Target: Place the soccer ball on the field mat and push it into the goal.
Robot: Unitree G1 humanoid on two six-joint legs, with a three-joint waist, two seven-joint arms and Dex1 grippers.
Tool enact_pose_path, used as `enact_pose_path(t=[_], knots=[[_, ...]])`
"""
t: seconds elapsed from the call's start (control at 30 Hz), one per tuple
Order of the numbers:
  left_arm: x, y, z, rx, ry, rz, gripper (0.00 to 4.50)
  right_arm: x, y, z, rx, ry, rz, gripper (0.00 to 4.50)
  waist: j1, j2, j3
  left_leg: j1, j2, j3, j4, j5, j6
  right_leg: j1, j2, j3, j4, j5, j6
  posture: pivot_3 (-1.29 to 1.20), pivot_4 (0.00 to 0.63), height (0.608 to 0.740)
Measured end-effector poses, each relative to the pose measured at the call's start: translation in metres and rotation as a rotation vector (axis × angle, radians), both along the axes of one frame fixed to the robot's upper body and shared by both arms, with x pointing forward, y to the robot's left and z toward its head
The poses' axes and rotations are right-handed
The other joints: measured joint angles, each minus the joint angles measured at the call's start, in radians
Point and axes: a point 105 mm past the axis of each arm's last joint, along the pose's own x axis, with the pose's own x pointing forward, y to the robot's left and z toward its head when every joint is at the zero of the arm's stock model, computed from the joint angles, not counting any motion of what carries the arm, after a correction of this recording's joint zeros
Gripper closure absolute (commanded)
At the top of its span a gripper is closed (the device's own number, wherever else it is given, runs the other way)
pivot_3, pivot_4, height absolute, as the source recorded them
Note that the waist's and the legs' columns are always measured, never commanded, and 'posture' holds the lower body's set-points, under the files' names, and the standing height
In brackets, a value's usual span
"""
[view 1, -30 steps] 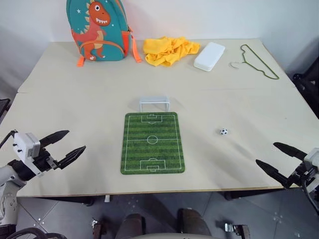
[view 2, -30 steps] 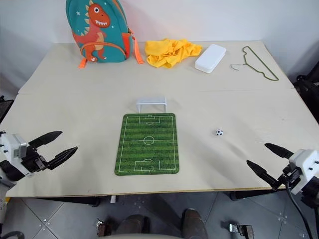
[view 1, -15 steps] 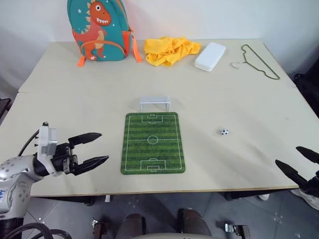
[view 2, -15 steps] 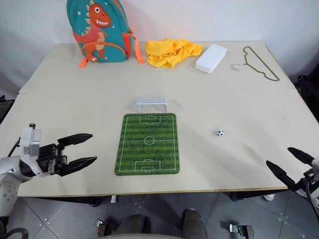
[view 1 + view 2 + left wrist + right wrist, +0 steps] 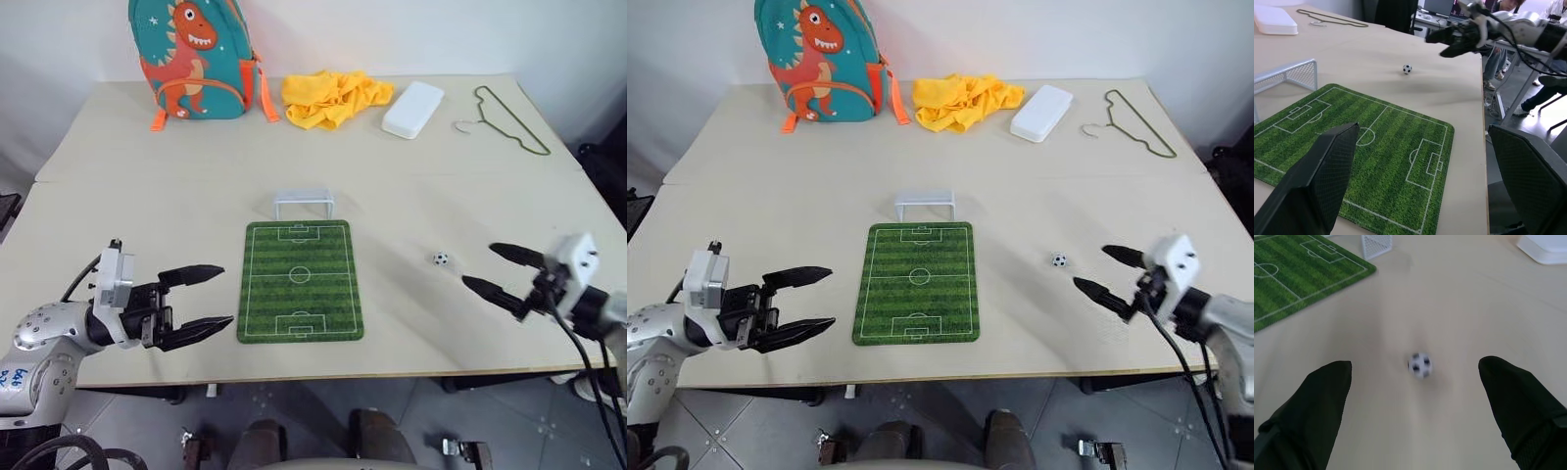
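The right gripper (image 5: 500,269) has swung in from the table's (image 5: 147,186) near right corner, jaws apart, toward the soccer ball (image 5: 440,258) lying right of the field mat (image 5: 300,280); next, judged: close on it.

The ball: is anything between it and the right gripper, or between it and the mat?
Nothing visible. The ball lies on bare table between the mat and the right gripper, whose jaws are open toward it.
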Motion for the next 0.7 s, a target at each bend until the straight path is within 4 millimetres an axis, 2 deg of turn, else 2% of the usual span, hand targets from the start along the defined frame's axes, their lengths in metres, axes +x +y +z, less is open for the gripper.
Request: enact_pose_path(t=[0.17,0.33,0.7], knots=[[-0.001,0.000,-0.002,0.001,0.009,0.003,0.00,0.025,0.016,-0.011,-0.016,0.047,0.015,0.14,0.006,0.000,0.000,0.000,-0.005,0.000,0.000,0.000,0.000,0.000,0.000,-0.001,0.000,0.000,0.000,0.00,0.150,0.740],[-0.004,0.002,-0.007,0.002,0.026,0.015,0.00,0.043,0.017,-0.022,-0.013,0.073,-0.021,0.14,0.006,0.000,0.000,-0.001,-0.005,0.000,0.000,0.000,0.000,-0.001,0.000,-0.001,0.000,0.000,0.000,0.00,0.150,0.740],[-0.009,-0.002,-0.007,0.011,0.026,0.003,0.00,0.051,0.024,-0.042,-0.015,0.130,0.024,0.14,0.002,0.000,0.000,0.000,-0.005,0.000,0.001,0.000,0.000,0.000,0.000,-0.002,0.001,0.000,0.000,0.00,0.150,0.740]])
